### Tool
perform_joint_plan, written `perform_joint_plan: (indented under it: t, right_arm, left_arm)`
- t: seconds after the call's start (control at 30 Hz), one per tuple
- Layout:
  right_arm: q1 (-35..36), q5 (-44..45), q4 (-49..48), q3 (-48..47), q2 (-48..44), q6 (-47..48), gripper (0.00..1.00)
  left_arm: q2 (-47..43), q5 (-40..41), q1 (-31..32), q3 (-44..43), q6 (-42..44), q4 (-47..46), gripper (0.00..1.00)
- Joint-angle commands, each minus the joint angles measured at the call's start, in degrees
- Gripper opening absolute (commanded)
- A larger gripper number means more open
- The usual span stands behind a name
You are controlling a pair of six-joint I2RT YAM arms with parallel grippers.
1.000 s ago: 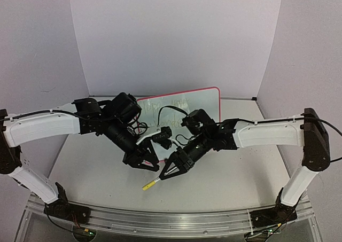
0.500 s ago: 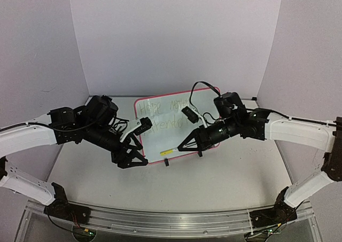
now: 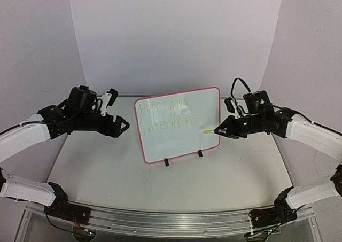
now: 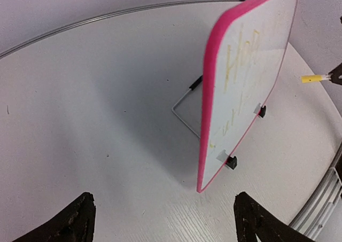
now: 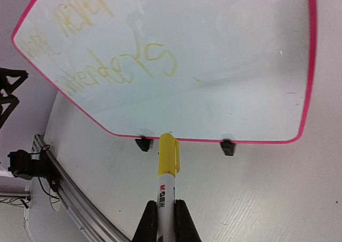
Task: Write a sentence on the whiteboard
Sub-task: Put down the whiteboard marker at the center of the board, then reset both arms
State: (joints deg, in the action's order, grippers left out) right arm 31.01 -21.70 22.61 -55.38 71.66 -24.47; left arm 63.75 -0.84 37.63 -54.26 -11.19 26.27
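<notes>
whiteboard (image 3: 179,124): stands on the table (image 3: 107,172) on two black clip feet (image 3: 166,162), leaning back slightly, face toward the arm bases, between the two grippers.
sentence (image 3: 165,115): two faint yellow-green lines in the upper left of the whiteboard face, reading roughly "hope never surrenders". the lower right of the face is bare.
right gripper (image 3: 219,130): just right of the whiteboard. jaws are clamped tight on the barrel of a marker (image 3: 207,131).
marker axis: runs from the jaws toward the lower right of the whiteboard. the yellow end leads and looks capped. in the left wrist view it is in front of the face, not touching.
left gripper (image 3: 124,127): left of the whiteboard and apart from its edge. jaws are spread wide and hold nothing.
nearer arm: the right.
progress, judged: the writing looks complete.
next move, judged: any further stroke needs the marker uncapped and brought along its own axis to the face.
</notes>
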Motion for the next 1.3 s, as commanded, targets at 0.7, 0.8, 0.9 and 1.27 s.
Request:
perform_joint_plan:
  t: [0.7, 0.8, 0.9, 1.27]
  right_arm:
    - [-16.22, 17.03, -28.45, 4.79, 16.67, 8.10, 0.08]
    - [-16.66, 18.09, -30.87, 5.94, 17.81, 7.69, 0.21]
    - [-16.85, 18.17, -31.55, 7.03, 17.60, 7.37, 0.37]
    - [-18.33, 19.60, -30.93, 10.19, 13.69, 8.66, 0.86]
  left_arm:
    - [3.69, 9.43, -21.65, 11.03, -8.23, -18.20, 0.92]
    - [3.13, 9.83, -21.67, 11.82, -8.11, -18.68, 0.92]
    - [3.11, 10.28, -21.77, 12.23, -7.66, -18.82, 0.93]
    - [6.78, 8.38, -24.52, 11.91, -6.60, -21.35, 0.95]
